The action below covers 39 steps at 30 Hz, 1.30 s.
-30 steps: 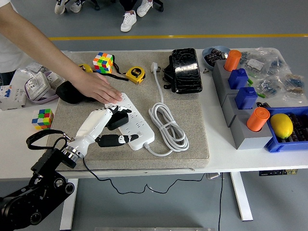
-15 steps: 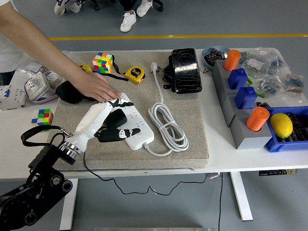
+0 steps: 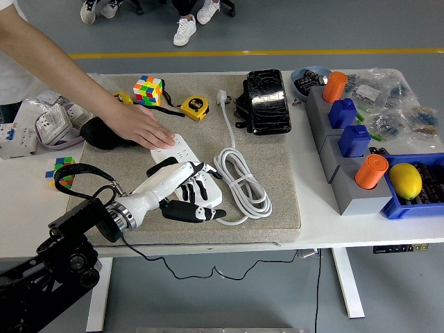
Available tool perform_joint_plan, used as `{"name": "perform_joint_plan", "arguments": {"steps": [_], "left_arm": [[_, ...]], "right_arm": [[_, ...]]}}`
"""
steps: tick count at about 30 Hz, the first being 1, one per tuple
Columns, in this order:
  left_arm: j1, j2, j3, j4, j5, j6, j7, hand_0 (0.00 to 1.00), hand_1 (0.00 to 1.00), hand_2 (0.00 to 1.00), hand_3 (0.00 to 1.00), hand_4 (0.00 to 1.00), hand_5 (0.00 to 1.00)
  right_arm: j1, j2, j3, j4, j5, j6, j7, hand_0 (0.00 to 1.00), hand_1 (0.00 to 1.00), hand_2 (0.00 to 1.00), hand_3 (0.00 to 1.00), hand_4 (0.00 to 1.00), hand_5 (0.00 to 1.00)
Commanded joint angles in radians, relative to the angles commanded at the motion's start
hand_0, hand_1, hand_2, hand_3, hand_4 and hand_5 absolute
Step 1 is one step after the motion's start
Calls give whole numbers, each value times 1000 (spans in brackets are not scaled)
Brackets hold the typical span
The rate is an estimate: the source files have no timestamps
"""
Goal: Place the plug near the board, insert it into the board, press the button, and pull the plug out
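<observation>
We are looking at the left hand (image 3: pixel 186 194), coming in from the lower left of the frame and lying over the near end of the white power board (image 3: pixel 189 175). Its fingers (image 3: pixel 201 212) are partly curled, pointing toward the right, and they are resting on or just above the board; we are not seeing them wrapped around anything. The black plug (image 3: pixel 171 164) is mostly hidden behind the white back of the hand, so only a dark sliver is showing at the hand's upper edge, and we cannot tell whether it is seated in a socket. The board's button is not something we can make out.

A person's hand (image 3: pixel 139 126), reaching in from the upper left, is pressing flat on the far end of the board. The white cable (image 3: pixel 241 182) is lying coiled just right of the board on the grey mat (image 3: pixel 277 173), which is covering the middle of the white surface (image 3: pixel 21 208). The right arm is not showing anywhere. The person is cut off by the frame's top left edge.
</observation>
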Motion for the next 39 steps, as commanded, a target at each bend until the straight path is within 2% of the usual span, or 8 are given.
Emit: {"name": "perform_joint_plan", "arguments": {"steps": [3, 4, 7, 9, 10, 16, 28, 39], "left_arm": [[-16, -1, 20, 4, 6, -52, 69, 103, 107, 221, 865, 722, 117], [-22, -3, 27, 10, 10, -66, 88, 64, 91, 161, 925, 736, 2], [-31, -8, 41, 31, 33, -85, 127, 64, 91, 161, 925, 736, 2], [-35, -10, 45, 44, 49, -86, 136, 64, 91, 161, 925, 736, 2], [-37, -11, 46, 48, 54, -86, 139, 58, 92, 156, 933, 770, 2], [-43, -17, 50, 77, 78, -75, 138, 58, 93, 156, 932, 773, 2], [-45, -23, 54, 122, 95, -107, 174, 59, 92, 155, 891, 772, 2], [-41, -22, 56, 118, 89, -135, 197, 60, 91, 155, 878, 772, 2]], "right_arm": [[0, -1, -4, 0, 1, 0, 0, 549, 621, 562, 512, 858, 386], [1, -1, -6, 0, 2, 1, 0, 548, 621, 562, 512, 857, 386], [1, -3, -10, 0, 3, 1, 0, 548, 621, 562, 512, 857, 386], [3, -5, -12, 1, 3, 0, 0, 548, 621, 562, 512, 857, 386], [4, -5, -12, 1, 3, 0, 0, 549, 621, 562, 512, 857, 386], [2, -7, -14, 1, 5, 0, 0, 549, 620, 562, 512, 857, 386], [0, -10, -14, 4, 1, -2, 2, 548, 620, 561, 512, 856, 384], [-2, -7, -3, 4, -1, -3, 2, 548, 621, 561, 512, 857, 384]]}}
